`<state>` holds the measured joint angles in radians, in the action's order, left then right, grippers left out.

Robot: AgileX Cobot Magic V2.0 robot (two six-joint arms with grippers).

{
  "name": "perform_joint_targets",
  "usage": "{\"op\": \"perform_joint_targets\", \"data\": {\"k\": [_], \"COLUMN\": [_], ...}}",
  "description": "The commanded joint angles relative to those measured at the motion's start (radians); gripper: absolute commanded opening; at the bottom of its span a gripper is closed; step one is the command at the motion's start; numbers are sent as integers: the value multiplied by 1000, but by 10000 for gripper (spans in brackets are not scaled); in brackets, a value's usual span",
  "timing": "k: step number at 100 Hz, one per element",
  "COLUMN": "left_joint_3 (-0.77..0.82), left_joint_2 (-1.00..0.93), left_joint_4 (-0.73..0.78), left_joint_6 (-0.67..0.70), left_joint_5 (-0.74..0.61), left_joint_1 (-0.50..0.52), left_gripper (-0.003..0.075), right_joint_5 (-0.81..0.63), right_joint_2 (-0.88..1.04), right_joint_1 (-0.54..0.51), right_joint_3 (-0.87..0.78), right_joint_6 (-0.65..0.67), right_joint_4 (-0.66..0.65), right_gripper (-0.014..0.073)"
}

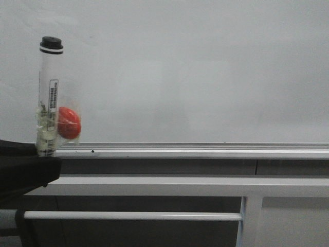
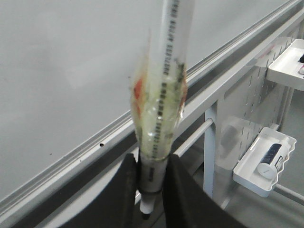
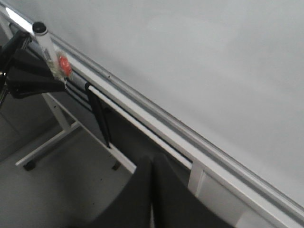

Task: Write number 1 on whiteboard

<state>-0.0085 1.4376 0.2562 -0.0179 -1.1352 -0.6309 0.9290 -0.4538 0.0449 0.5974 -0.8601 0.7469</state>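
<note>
The whiteboard (image 1: pixel 195 72) fills the front view, glossy and blank; no number 1 is in view on it. A white marker pen (image 1: pixel 49 98) stands upright at the far left, its black cap (image 1: pixel 51 42) on top. Clear tape binds a red round piece (image 1: pixel 68 122) to its barrel. My left gripper (image 2: pixel 151 164) is shut on the pen's lower barrel (image 2: pixel 164 95), and in the front view it shows as a dark shape (image 1: pixel 36 167) below the board's rail. My right gripper (image 3: pixel 152 164) hangs below the rail, shut with nothing in it. The right wrist view also shows the pen (image 3: pixel 47 47).
A silver rail (image 1: pixel 205 150) runs along the board's lower edge. Grey frame bars (image 1: pixel 154 186) and a post (image 1: pixel 249 221) lie under it. White trays (image 2: pixel 263 161) hang on a pegboard, one holding a cylinder. A stand leg (image 3: pixel 47 142) reaches the floor.
</note>
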Motion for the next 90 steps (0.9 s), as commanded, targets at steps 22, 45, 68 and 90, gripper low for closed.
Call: {"op": "perform_joint_targets", "data": {"k": [22,45,68,90], "left_joint_3": [-180,-314,-386,-392], "left_joint_2": [-19,-168,-409,-516], "left_joint_4": [165,255,303,302], "left_joint_6": [-4,51,147,153], "left_joint_5": [132,583,946,1231], "left_joint_1": [-3,-3,-157,-305], "left_gripper": [-20,-20,-20,-20], "right_joint_5": [24,4,-126,-320], "right_joint_2": [-234,-310,-368,-470], "right_joint_1": [10,65,254,538], "right_joint_3": [112,136,136,136], "right_joint_6": [-126,-204,-211,-212], "right_joint_4": [176,183,183,138], "right_gripper": [-63,-63,-63,-63]}}
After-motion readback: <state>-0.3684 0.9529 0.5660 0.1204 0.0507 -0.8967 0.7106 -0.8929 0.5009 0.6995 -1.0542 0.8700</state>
